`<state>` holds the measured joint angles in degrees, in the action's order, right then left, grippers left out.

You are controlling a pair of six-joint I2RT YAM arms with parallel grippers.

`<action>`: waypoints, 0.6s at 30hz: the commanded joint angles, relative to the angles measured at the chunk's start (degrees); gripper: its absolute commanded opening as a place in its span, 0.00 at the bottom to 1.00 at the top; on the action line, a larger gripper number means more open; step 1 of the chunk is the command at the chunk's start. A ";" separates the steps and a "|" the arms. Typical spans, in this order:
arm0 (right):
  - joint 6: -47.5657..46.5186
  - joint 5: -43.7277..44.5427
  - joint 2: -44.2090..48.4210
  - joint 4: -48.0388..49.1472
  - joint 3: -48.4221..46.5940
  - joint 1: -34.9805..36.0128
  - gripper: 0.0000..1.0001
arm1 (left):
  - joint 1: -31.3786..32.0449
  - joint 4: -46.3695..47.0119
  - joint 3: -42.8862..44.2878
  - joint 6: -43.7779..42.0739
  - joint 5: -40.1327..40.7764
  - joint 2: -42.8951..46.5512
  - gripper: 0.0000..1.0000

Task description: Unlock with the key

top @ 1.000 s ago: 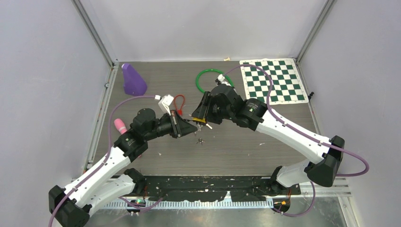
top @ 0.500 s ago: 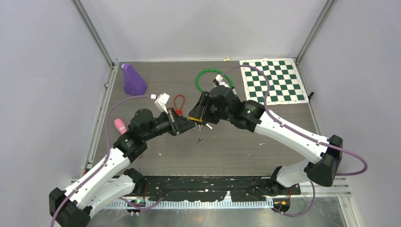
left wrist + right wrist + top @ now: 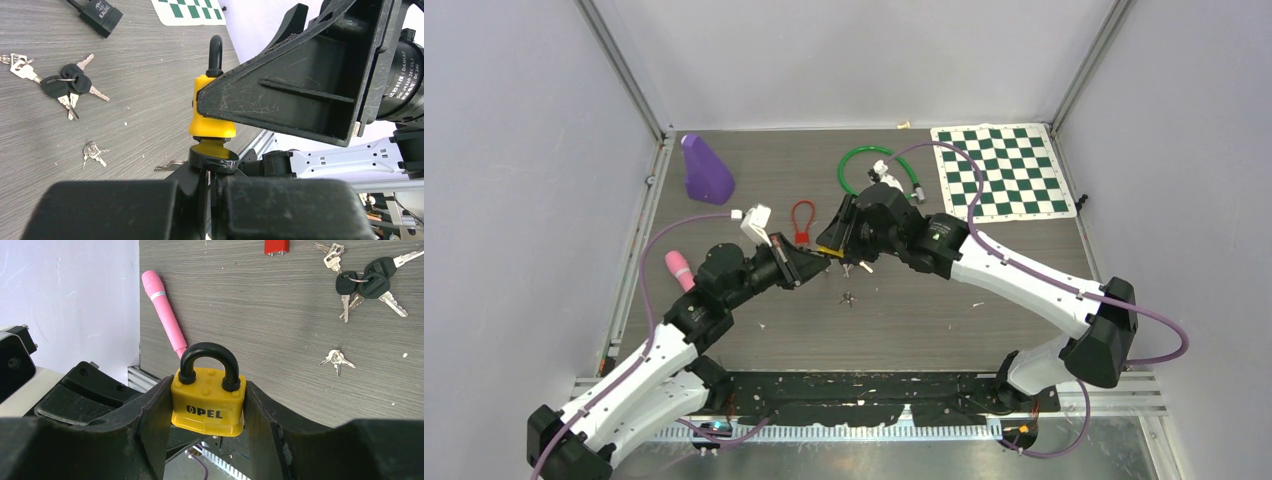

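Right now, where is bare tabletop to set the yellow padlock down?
Bare wood lies between the purple cone and green ring, and near the front edge below the small key bunch. The centre, around the red lock and black-headed keys, is crowded.

Yellow padlock (image 3: pixel 208 407), black shackle seated in the body on both legs, "OPEL" on the face, is held off the table, upright in the right wrist view, its body clamped by its sides in the right gripper (image 3: pixel 207 390). Key (image 3: pixel 214 158): only its black head shows, right against the lock's bottom face and pinched in the left gripper (image 3: pixel 211 172); blade not visible.
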<state>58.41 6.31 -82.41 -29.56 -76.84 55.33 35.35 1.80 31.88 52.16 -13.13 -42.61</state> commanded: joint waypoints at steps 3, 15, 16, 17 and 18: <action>3.07 -4.41 1.80 -4.61 0.85 2.11 0.05 | -1.47 11.44 0.67 -0.75 5.61 -0.48 0.14; 8.29 -1.86 3.42 -7.64 1.41 -5.10 0.05 | -1.49 6.20 -1.75 -2.64 -1.13 0.52 0.58; 8.43 -1.74 3.42 -7.73 1.40 -5.17 0.05 | -1.49 6.13 -2.01 -2.60 -1.13 0.54 0.61; 8.64 -1.78 3.40 -7.81 1.41 -5.22 0.05 | -1.48 6.11 -2.21 -2.66 -1.19 0.38 0.64; 8.80 -1.97 3.36 -7.82 1.40 -5.18 0.05 | -1.46 5.99 -2.31 -2.68 -0.99 0.22 0.68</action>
<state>64.95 4.73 -82.21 -38.54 -74.32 50.17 34.09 4.73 30.26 50.46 -14.52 -42.81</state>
